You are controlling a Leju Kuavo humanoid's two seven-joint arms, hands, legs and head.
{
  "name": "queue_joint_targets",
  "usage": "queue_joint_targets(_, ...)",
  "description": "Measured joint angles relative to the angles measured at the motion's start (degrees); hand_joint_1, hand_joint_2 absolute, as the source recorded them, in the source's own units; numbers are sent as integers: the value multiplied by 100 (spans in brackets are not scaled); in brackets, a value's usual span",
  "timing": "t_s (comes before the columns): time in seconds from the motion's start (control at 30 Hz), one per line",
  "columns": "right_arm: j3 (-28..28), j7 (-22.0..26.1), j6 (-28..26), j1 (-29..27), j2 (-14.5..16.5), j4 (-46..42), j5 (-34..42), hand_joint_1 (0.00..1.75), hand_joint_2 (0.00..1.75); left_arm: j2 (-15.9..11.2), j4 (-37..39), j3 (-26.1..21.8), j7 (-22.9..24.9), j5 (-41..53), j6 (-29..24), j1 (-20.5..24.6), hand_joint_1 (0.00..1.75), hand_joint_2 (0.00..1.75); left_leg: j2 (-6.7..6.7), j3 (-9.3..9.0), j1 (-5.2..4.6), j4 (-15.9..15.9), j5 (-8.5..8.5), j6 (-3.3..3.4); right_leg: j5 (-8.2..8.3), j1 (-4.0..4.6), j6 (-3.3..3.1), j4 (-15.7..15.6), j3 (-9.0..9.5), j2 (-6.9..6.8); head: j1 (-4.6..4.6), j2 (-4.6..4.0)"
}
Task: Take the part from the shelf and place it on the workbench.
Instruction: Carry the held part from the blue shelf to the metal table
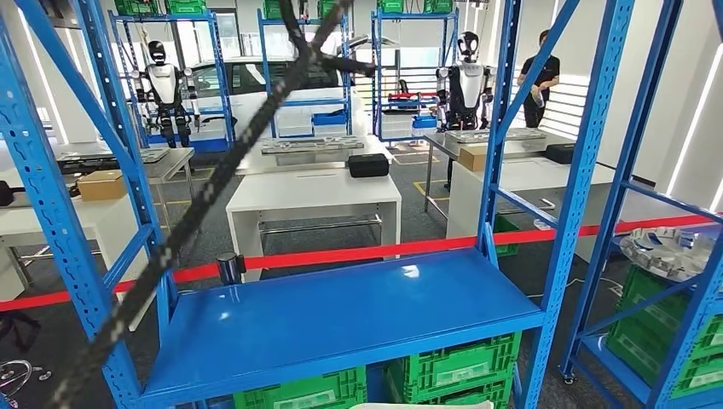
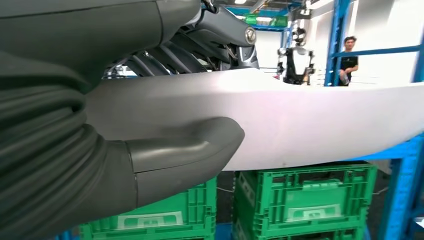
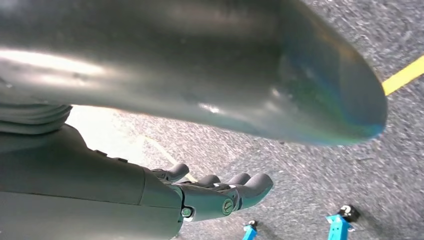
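Part [image 2: 310, 125] sits clamped in my left hand [image 2: 150, 120], thumb pressed under its pale curved edge and dark fingers [image 2: 165, 57] over the top, a grip I judge suits carrying a broad panel level. It hangs over the green crates [image 2: 305, 200], off the blue shelf [image 1: 341, 315]. My right hand [image 3: 165, 200] is empty over the floor, fingers stretched flat.

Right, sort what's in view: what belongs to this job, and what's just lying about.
Job:
- silver part, gripped by the left hand
- blue shelf
- white workbench

Lying about:
- green crates
- red tape
- cardboard box
- black case
- other robots
- person
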State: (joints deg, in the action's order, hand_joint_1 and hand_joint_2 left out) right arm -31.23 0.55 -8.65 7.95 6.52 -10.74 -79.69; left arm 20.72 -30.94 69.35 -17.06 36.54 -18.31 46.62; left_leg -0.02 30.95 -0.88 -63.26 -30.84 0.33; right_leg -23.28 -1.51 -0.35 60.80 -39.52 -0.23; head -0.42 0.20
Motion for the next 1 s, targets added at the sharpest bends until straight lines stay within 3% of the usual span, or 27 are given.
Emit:
queue_joint_targets(0.07,0,2,3,2,13,-1,0,0,0,0,-14,4,0,1,-2,7,175,175,-2,-261,-44,453,-85,55,119,-28,76,-61,9,-2,2,0)
queue_joint_targets(0.13,0,4,7,1,15,-1,-1,0,0,0,-12,10,1,1,-3,11,175,175,6,-227,-54,560,51,101,220,-54,161,-148,25,1,-9,-1)
queue_joint_targets(0.17,0,4,10,-1,17,-1,-1,0,0,1,-11,14,1,1,-3,13,175,175,13,-201,-44,616,144,138,155,-50,187,-128,-6,8,-5,-1)
queue_joint_targets(0.23,0,5,15,-2,15,-1,-2,0,0,2,-12,20,0,8,-5,16,175,175,28,-91,-11,701,350,196,-300,-42,214,218,-137,23,17,-1)
queue_joint_targets(0.3,-1,7,16,1,3,-1,-3,0,0,2,-10,26,5,16,-7,5,175,175,33,99,-9,691,505,214,-831,-28,245,917,-289,25,40,0)
queue_joint_targets(0.33,-1,5,15,1,-6,-1,-4,0,0,2,-9,30,12,18,-7,-4,175,175,39,208,-9,667,574,207,-914,-27,261,1220,-314,25,45,0)
queue_joint_targets(0.37,-1,5,13,0,-13,-1,-7,0,0,2,-8,34,19,19,-7,-12,175,175,47,321,-7,635,636,199,-866,-28,276,1384,-269,24,48,0)
queue_joint_targets(0.4,-1,5,11,0,-18,-1,-9,0,0,2,-8,38,25,19,-7,-16,175,175,53,438,0,591,691,183,-725,-33,289,1346,-128,22,53,0)
queue_joint_targets(0.43,-1,5,9,2,-24,-1,-11,0,0,2,-8,42,27,20,-8,-16,175,175,56,550,8,533,737,161,-586,-43,303,1105,110,19,59,0)
queue_joint_targets(0.47,-2,7,8,10,-26,-1,-14,0,0,3,-9,45,28,20,-9,-14,175,175,56,656,9,466,774,130,-585,-45,321,734,404,19,67,0)
queue_joint_targets(0.53,-2,14,3,21,-27,-3,-16,0,0,4,-10,50,27,21,-13,-10,175,175,50,789,-6,347,828,68,-731,-32,263,155,794,33,68,0)
queue_joint_targets(0.57,-1,18,2,23,-25,-4,-16,0,0,4,-10,54,25,24,-16,-8,175,175,48,818,-18,321,860,42,-819,-19,210,33,851,41,62,0)
queue_joint_targets(0.63,0,22,1,14,-22,-5,-16,0,0,-2,-9,62,21,37,-22,-9,175,175,46,839,-17,321,931,-8,-769,-21,88,17,787,37,46,-1)
queue_joint_targets(0.67,-1,21,0,14,-21,-5,-14,0,0,-4,-8,66,22,48,-25,-11,175,175,39,877,-8,291,874,-42,-709,-23,38,12,738,28,39,-2)
queue_joint_targets(0.7,-1,20,-4,15,-19,-5,-14,0,0,-7,-8,71,27,57,-26,-13,175,175,32,934,5,174,712,-82,-639,-31,-2,-2,677,18,34,-2)
queue_joint_targets(0.8,-1,2,-44,13,-18,-5,-19,0,0,-9,-13,80,50,69,-43,-8,175,175,20,1165,43,-760,-119,-184,-415,-39,-43,-27,451,9,13,0)
queue_joint_targets(0.83,-1,-4,-70,11,-21,-5,-13,0,0,-9,-13,83,59,71,-51,-10,175,175,20,1198,49,-1081,-257,-195,-346,-38,-40,-25,368,7,8,0)
queue_joint_targets(0.87,-5,-10,-105,12,-33,-5,4,0,0,-9,-11,86,67,74,-56,-15,175,175,19,1154,50,-1261,-260,-190,-278,-33,-33,-24,279,3,7,1)
queue_joint_targets(0.9,-13,-18,-139,17,-49,-5,25,0,0,-8,-10,89,74,78,-60,-18,175,175,17,1017,48,-1241,-159,-169,-211,-25,-27,-23,194,0,4,1)
queue_joint_targets(0.97,-31,-33,-185,32,-87,-5,68,0,0,-4,-13,94,80,84,-63,-11,175,175,7,460,23,-633,44,-67,-88,-9,-9,-24,63,-4,4,1)
queue_joint_targets(1.0,-39,-37,-190,40,-102,-7,80,0,0,-2,-20,97,80,86,-66,-2,175,175,1,125,1,-181,20,-8,-34,-7,9,-27,28,-2,7,1)
